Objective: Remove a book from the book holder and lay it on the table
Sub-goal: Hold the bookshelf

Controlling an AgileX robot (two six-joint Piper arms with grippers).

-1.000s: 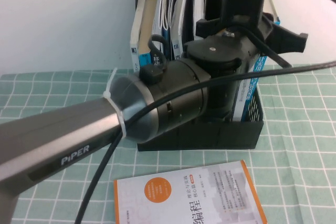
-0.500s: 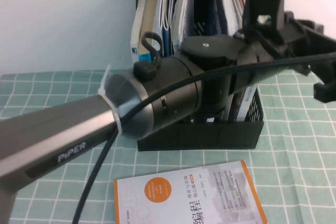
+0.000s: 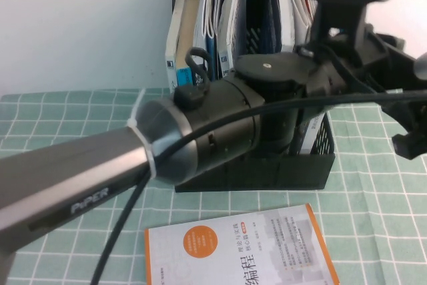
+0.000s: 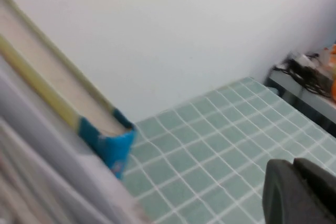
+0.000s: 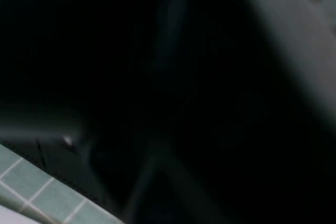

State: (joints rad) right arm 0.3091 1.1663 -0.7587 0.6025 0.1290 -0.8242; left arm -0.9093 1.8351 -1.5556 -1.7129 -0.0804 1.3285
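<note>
Extracting book (image 4: 102,135) from holder (image 3: 267,171) at bench (image 3: 373,185) rear | left claw (image 3: 407,121) off holder's right, state unclear | right claw partly seen | laying flat remains

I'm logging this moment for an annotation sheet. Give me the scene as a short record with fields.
left gripper: at the right end of the book holder, above the table; arm reaches in from the lower left
right gripper: partly seen; its wrist view is almost all dark
book: cream cover, blue corner, beside other volumes; grip cannot be told
book holder: black, upright, full of books
white book: orange circle, lying flat in front of the holder
table: green grid cloth
task state: book not yet laid down
</note>
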